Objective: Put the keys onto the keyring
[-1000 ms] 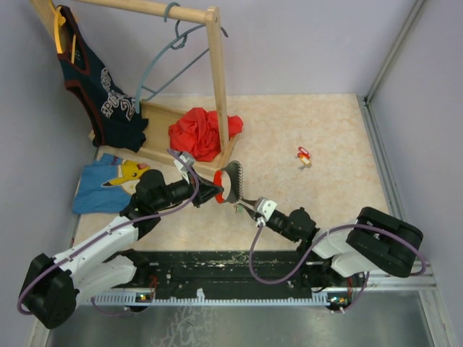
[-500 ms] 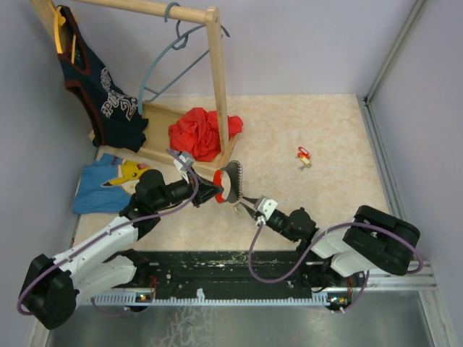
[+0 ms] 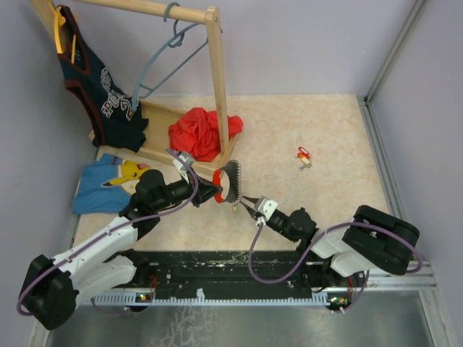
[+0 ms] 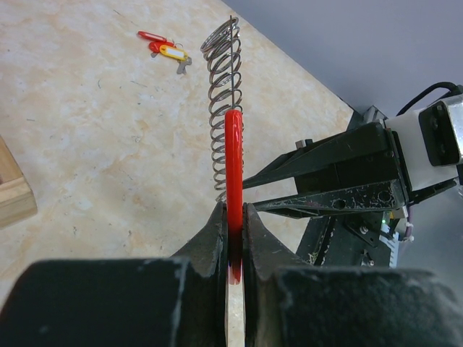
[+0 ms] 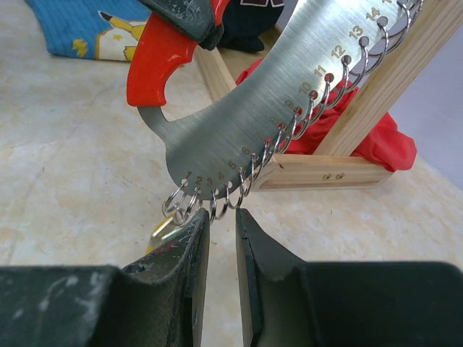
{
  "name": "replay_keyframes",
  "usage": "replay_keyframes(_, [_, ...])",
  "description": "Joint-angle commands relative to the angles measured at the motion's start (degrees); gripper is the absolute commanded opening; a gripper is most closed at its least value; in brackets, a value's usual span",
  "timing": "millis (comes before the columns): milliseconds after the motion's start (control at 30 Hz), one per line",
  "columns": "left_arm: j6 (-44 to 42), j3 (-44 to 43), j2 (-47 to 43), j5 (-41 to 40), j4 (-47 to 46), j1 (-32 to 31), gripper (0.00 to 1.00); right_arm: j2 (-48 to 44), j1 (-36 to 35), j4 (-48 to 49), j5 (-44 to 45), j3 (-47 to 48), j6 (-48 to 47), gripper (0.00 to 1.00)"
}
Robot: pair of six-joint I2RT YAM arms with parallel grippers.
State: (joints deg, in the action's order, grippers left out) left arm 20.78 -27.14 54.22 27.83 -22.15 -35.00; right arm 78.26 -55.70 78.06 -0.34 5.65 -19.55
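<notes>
My left gripper is shut on the red handle of a curved metal plate. It holds the plate upright above the table. The plate has numbered holes, each with a small wire keyring. My right gripper is narrowly open, its tips just under the rings numbered 3 and 4, with nothing clamped. A yellow-tagged key hangs from the first rings, partly behind my left finger. A bunch of red and yellow keys lies on the table at the far right, also in the left wrist view.
A wooden clothes rack stands at the back left. It carries a grey-blue hanger and a dark jersey, with a red cloth on its base. A blue printed shirt lies left of my left arm.
Both arms have stayed almost still. The grey-blue hanger on the rack has swung slightly.
</notes>
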Motion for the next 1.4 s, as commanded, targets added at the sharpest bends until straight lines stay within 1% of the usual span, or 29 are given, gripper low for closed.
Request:
replay_keyframes(0, [0.5, -0.9, -1.1, 0.0, -1.2, 0.2, 0.01, 1.1, 0.0, 4.0, -1.5, 0.5, -0.7, 0.22])
replay_keyframes(267, [0.6, -1.0, -1.7, 0.0, -1.0, 0.2, 0.01, 1.2, 0.0, 1.6, -4.7, 1.3, -0.9, 0.20])
replay_keyframes(500, [1.2, -0.8, -1.5, 0.3, -1.8, 0.2, 0.01, 1.9, 0.0, 1.2, -4.8, 1.6, -0.3, 0.19])
replay_keyframes(1100, [1.8, -0.7, -1.2, 0.9, -2.7, 0.2, 0.01, 4.3, 0.0, 6.9, -2.8, 1.3, 1.7, 0.15])
replay_keyframes(1367, [1.8, -0.7, -0.8, 1.2, -2.7, 0.2, 0.01, 4.5, -0.1, 7.7, -2.9, 1.2, 1.7, 0.13])
